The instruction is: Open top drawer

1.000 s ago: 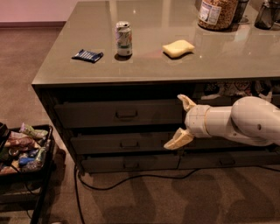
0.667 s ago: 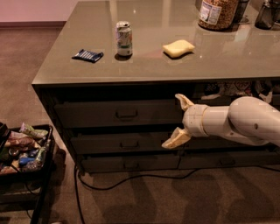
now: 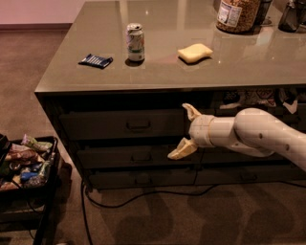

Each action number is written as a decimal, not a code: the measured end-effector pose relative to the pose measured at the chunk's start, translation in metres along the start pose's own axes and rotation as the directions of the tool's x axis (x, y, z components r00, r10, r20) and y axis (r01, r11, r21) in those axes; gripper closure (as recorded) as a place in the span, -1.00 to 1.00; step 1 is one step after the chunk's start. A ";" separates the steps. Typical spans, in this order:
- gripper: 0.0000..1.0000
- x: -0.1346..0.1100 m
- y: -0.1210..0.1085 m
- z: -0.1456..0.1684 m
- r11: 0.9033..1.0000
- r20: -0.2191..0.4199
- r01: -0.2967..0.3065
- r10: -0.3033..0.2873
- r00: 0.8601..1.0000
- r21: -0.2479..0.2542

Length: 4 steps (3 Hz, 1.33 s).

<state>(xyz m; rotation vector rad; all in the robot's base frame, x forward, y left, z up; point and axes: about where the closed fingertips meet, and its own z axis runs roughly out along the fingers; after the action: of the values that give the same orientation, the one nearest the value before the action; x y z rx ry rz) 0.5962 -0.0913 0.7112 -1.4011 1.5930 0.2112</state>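
Observation:
The top drawer [image 3: 110,125] is the wide dark front just under the counter top, and its small central pull handle [image 3: 138,125] is in view. The front sits flush with the cabinet face. My gripper [image 3: 179,130] hangs open in front of the cabinet, just right of the handle. Its upper finger is level with the top drawer and its lower finger [image 3: 178,150] is down over the drawer below [image 3: 119,157]. Nothing is between the fingers, and they are a short way from the handle. The cream arm [image 3: 258,134] comes in from the right.
On the counter [image 3: 62,79] stand a drink can [image 3: 135,42], a blue packet [image 3: 95,61], a yellow sponge [image 3: 194,52] and a jar [image 3: 236,14]. To the right a compartment shows snack bags [image 3: 258,97]. A black cart [image 3: 52,143] of snacks is at the lower left. A cable [image 3: 143,194] runs on the floor.
The gripper has moved a little to the left across the drawer fronts, closer to the top drawer's handle. It stays open. The drawers have not moved.

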 end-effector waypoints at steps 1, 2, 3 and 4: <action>-1.00 0.009 0.001 0.019 1.000 0.006 -0.013 0.014 1.000 -0.014; -1.00 0.013 -0.001 0.037 0.999 0.013 -0.007 0.007 1.000 -0.036; -1.00 0.020 -0.011 0.050 0.999 0.002 -0.006 0.006 1.000 -0.041; -1.00 0.025 -0.024 0.056 1.000 -0.010 -0.005 0.005 1.000 -0.027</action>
<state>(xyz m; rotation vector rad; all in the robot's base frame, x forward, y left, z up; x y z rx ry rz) 0.6490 -0.0782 0.6743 -1.4212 1.6076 0.2297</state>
